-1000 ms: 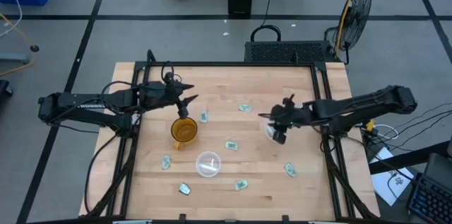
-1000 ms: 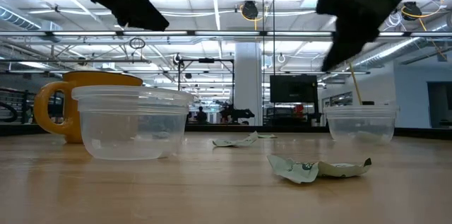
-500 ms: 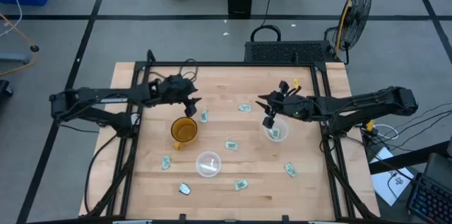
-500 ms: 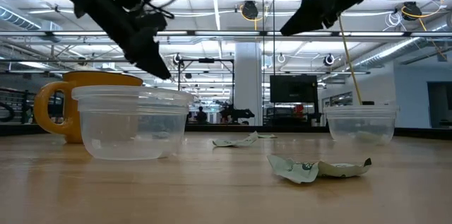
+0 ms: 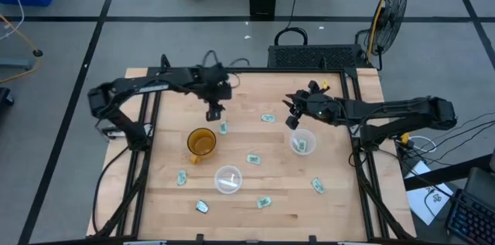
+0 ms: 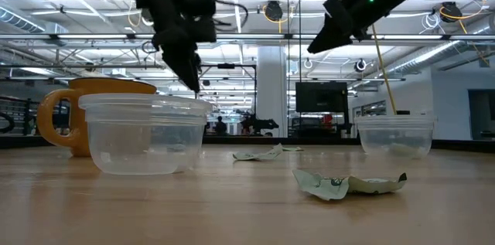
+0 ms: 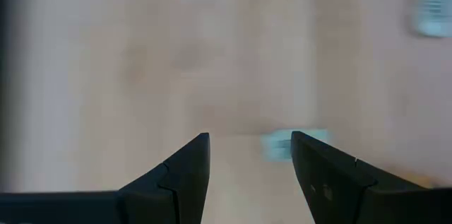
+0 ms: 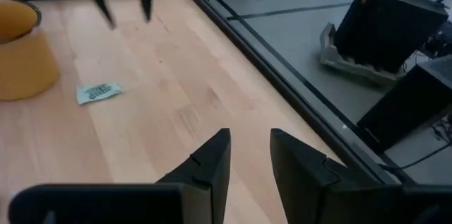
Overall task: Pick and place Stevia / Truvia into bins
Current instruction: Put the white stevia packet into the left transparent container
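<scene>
Several pale green Truvia sachets lie flat on the wooden table, among them one (image 5: 223, 127) next to the amber mug (image 5: 201, 143) and one (image 5: 268, 118) farther right. Two clear cups are the bins: one (image 5: 227, 178) near the middle front, one (image 5: 302, 143) at the right with a sachet inside. My left gripper (image 5: 215, 112) points steeply down, open, well above the table; the sachet (image 7: 281, 144) by the mug lies beside one fingertip. My right gripper (image 5: 292, 117) hangs open and empty, up and to the far left of the right cup.
The mug stands close to the left gripper's near side. More sachets lie near the front edge (image 5: 202, 207) (image 5: 264, 202) and at the right (image 5: 318, 186). A black frame rail (image 5: 247, 70) runs round the table. Bare wood lies between the two grippers.
My left gripper has swung toward the table's right and far side and tipped from nearly level to steeply down, sinking toward the sachet by the mug. My right gripper has drawn back from over the right cup toward the far edge, rising and levelling out.
</scene>
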Available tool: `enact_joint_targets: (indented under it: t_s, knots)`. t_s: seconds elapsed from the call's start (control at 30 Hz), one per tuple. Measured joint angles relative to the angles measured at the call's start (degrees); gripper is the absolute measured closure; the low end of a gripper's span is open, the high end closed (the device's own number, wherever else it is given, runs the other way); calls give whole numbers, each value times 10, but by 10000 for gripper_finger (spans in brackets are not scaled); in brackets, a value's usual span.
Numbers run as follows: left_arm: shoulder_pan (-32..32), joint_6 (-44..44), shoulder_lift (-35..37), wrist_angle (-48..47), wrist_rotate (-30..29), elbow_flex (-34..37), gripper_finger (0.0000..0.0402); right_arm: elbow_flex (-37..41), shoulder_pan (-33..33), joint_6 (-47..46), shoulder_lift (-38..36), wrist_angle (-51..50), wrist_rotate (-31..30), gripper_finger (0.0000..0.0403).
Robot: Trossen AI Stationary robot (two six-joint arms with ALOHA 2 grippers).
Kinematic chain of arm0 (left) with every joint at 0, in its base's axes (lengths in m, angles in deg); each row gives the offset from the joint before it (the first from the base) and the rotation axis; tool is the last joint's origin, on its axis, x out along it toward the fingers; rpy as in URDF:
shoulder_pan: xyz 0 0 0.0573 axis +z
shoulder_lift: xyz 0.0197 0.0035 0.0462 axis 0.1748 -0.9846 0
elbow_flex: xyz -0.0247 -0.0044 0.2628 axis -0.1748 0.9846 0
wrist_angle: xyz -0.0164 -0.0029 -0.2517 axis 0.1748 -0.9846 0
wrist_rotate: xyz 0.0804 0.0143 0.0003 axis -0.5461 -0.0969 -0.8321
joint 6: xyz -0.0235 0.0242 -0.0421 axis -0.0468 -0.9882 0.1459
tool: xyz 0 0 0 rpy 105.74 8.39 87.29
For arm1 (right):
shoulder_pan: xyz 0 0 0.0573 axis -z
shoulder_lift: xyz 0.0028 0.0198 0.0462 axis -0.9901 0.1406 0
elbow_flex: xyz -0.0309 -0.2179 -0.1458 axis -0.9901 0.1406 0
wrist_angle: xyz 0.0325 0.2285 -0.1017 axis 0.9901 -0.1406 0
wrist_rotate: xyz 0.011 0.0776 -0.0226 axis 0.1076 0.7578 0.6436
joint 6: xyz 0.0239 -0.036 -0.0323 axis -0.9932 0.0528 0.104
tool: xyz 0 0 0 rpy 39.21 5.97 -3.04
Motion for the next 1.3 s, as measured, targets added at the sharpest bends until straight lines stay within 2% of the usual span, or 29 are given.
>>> enact_joint_targets:
  t_s: [0.1, 0.23, 0.37, 0.57, 0.83, 1.3]
  knots:
    - [-14, 9, -42, -3, 36, 0, 197, 11, -2, -1, 11, 1, 5, 310]
    - [-36, -8, -89, -2, -31, 0, 197, 42, -3, 4, 15, 0, 44, 310]
    - [-49, -11, -115, -3, -86, 0, 197, 73, -3, 3, 12, 2, 45, 310]
    - [-50, 36, -139, -2, -54, 0, 197, 83, 1, 35, 12, 10, 44, 310]
    - [-50, 75, -155, -1, -25, -1, 197, 83, 2, 69, 12, 111, 45, 310]
    - [-36, 63, -160, -2, -30, 0, 197, 83, 1, 63, 12, 123, 46, 310]
